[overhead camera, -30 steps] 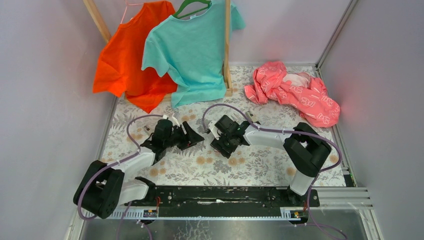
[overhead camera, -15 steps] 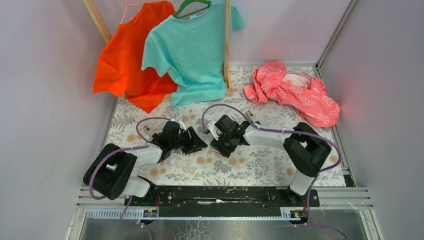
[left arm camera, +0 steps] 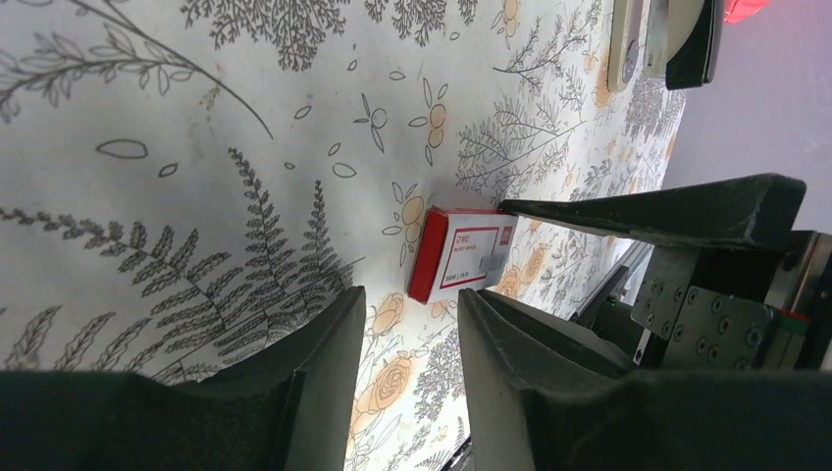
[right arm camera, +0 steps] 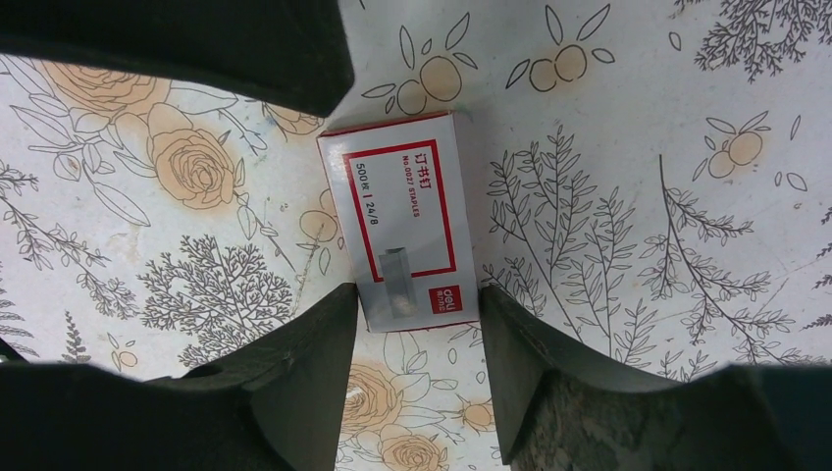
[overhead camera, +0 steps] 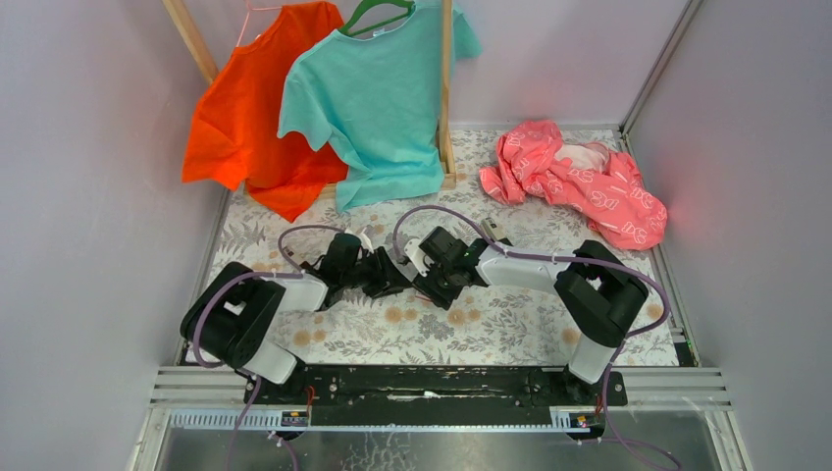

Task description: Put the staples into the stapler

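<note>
Black fingers, right: two fingers (right arm camera: 294, 373) of the right gripper (right arm camera: 416, 290); one tip sits on each long side of the staples box (right arm camera: 407, 216), at its near end
Right pincer state: closed onto the box; both tips look to touch its edges; the box lies flat on the cloth, not lifted
Staples: one small cardboard box; red border, white panel, printed face up; one grey staple strip pictured on it; it lies at the middle of the table, between the two wrists
Left pincer: left gripper (left arm camera: 409, 296) has two black fingers (left arm camera: 314, 392); they stand apart with a narrow gap; only cloth shows through the gap, so it grips nothing
Left pincer to box: the tips point at the box from just beside it; they do not touch it; from the left wrist, one right finger covers the box's far end
Arms: two, seen from above; both reach inward, heads close together over the table's middle; one purple cable loops along each
Oblong object (left arm camera: 662, 39): one, grey and black, at the top edge of the left wrist view; cut by the frame; well apart from the box; I cannot tell what it is
Tablecloth (right arm camera: 608, 147): one; white with grey ferns and orange flowers; it covers the table
Hanging shirts: two; one orange T-shirt (overhead camera: 250, 128) and one teal T-shirt (overhead camera: 378, 98); each is on a hanger at the back left
Wooden rack (overhead camera: 446, 88): one; two posts show
Pink garment (overhead camera: 579, 182): one; crumpled on the cloth at the back right
</note>
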Tool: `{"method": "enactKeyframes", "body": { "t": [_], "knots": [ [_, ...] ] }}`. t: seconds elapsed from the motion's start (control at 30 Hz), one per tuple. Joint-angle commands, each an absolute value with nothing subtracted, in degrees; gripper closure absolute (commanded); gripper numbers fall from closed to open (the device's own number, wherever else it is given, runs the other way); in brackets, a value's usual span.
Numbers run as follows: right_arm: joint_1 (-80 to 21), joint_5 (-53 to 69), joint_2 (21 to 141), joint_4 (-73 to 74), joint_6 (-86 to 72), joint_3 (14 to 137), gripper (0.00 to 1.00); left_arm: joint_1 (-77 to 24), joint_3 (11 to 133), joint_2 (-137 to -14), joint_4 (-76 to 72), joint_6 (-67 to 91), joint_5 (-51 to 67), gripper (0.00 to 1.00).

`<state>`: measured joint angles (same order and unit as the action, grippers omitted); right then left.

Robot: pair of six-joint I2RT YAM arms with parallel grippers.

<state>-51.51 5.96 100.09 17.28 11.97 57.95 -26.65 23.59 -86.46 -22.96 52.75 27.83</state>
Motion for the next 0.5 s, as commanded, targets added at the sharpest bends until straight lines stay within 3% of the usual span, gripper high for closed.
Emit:
{"method": "enactKeyframes", "body": {
  "t": [0.0, 0.47],
  "knots": [
    [-52.4, 7.4, 102.8, 17.3, 13.2, 57.8, 0.44, -27.0, 25.7, -88.6, -26.9, 50.9, 30.0, 0.54],
    [-52.9, 8.2, 103.2, 17.0, 14.0, 57.8, 0.43, -27.9, 27.9, -94.3, -28.9, 50.3, 32.6, 0.57]
  ]
}}
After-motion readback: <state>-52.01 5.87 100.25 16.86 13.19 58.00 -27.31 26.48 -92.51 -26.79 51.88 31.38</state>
